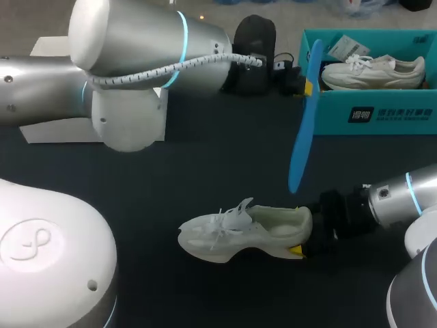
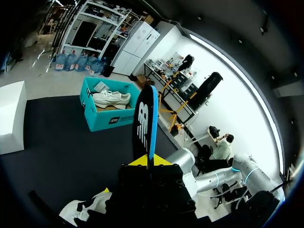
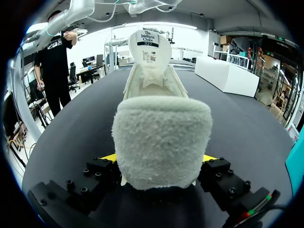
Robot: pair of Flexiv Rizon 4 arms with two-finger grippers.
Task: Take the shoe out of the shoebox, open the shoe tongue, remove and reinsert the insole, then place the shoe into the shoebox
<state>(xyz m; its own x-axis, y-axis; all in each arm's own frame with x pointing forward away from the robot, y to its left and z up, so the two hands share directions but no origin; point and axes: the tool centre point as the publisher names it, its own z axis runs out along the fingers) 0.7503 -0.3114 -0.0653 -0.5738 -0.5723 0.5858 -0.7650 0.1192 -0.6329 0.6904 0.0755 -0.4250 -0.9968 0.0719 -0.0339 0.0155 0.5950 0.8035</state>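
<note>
A white shoe (image 1: 239, 232) stands upright on the black table, toe to the left, tongue (image 3: 149, 47) pulled up. My right gripper (image 1: 302, 250) is shut on its fuzzy heel (image 3: 161, 142), one yellow tip on either side. My left gripper (image 1: 304, 87) is held high near the shoebox (image 1: 375, 113), shut on one end of a blue insole (image 1: 300, 130) that hangs down over the table. In the left wrist view the insole (image 2: 145, 116) sticks up from between the yellow tips of the left gripper (image 2: 148, 160). A second white shoe (image 1: 372, 72) lies inside the teal shoebox (image 2: 107, 118).
A white box (image 1: 48, 130) stands at the table's back left, behind my left arm. Bare black tabletop (image 1: 225, 171) lies between the shoe and the shoebox.
</note>
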